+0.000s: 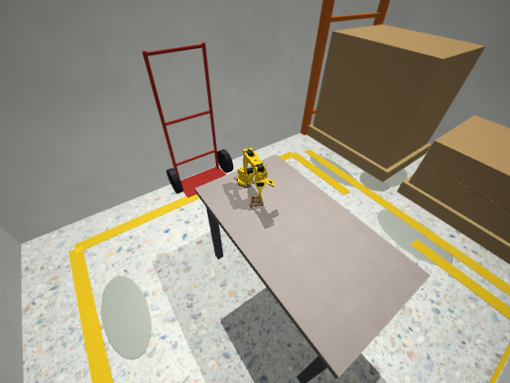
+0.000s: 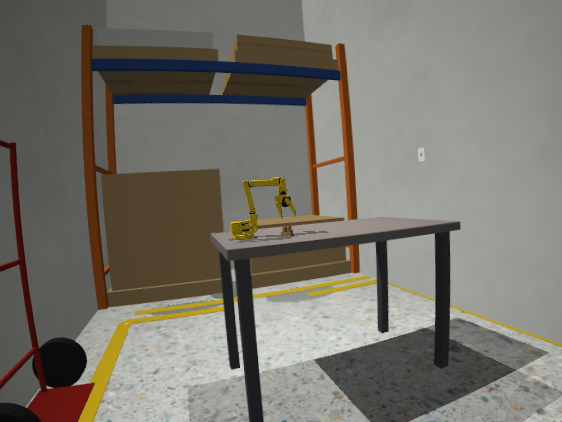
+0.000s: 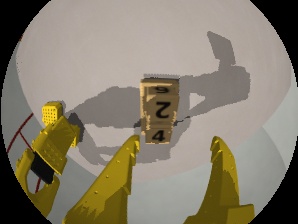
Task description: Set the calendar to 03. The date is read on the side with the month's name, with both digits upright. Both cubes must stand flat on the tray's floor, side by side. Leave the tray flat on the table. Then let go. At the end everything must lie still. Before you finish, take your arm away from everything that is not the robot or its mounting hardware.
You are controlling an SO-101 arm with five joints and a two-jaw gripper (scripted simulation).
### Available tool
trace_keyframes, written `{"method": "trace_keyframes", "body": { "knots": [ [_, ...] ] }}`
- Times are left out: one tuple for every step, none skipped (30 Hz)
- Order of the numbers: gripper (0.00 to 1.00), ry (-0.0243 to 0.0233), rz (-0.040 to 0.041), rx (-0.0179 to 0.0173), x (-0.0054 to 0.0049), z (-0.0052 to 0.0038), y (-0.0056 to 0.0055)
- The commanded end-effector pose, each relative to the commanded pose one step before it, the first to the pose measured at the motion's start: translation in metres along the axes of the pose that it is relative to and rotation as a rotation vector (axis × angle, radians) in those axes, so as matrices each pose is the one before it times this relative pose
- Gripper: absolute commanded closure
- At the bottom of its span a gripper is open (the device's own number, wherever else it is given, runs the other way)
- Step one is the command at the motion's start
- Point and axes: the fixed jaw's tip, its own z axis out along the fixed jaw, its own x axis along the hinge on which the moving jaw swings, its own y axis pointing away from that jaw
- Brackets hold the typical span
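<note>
Your yellow fingers hang partly open and hold nothing, above the small tan wooden calendar tray (image 3: 160, 113) with its two digit cubes (image 3: 160, 119), which rests on the grey table (image 3: 133, 36) just ahead of the fingertips. Centre one cube between the fingers before you descend, and keep the tray undisturbed.

Calendar (image 1: 256, 201) too small to read from top view; wrist view — topmost cube face blurred.
</note>
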Motion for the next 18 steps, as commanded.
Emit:
{"method": "trace_keyframes", "body": {
  "knots": [
    [0.64,-0.02204,0.03075,0.05937,-0.00299,-0.010282,-0.00193],
    [0.64,-0.00163,0.01264,0.00405,-0.00031,-0.000724,0.00042],
    [0.64,-0.00197,0.01434,0.00457,-0.00034,-0.000819,0.00048],
    [0.64,-0.00227,0.01604,0.00508,-0.00038,-0.000901,0.00054],
    [0.64,-0.00264,0.01769,0.00553,-0.00040,-0.000997,0.00060],
    [0.64,0.00000,0.00000,0.00000,0.00000,0.000000,0.00000],
    [0.64,0.00000,0.00000,0.00000,0.00000,0.000000,0.00000],
    [0.64,-0.00303,0.01936,0.00598,-0.00042,-0.001076,0.00066],
    [0.64,-0.00346,0.02097,0.00642,-0.00044,-0.001156,0.00073],
    [0.64,-0.00390,0.02251,0.00674,-0.00044,-0.001228,0.00079],
    [0.64,-0.00438,0.02400,0.00709,-0.00045,-0.001300,0.00084],
    [0.64,-0.00485,0.02539,0.00731,-0.00044,-0.001355,0.00090],
    [0.64,-0.00539,0.02672,0.00752,-0.00043,-0.001411,0.00096],
    [0.64,-0.00589,0.02790,0.00767,-0.00042,-0.001455,0.00101],
    [0.64,-0.00642,0.02899,0.00774,-0.00040,-0.001495,0.00106],
    [0.64,-0.00694,0.02998,0.00772,-0.00037,-0.001522,0.00109],
    [0.64,-0.00743,0.03082,0.00769,-0.00033,-0.001545,0.00113],
    [0.64,-0.00794,0.03155,0.00752,-0.00030,-0.001554,0.00115]
  ]
}}
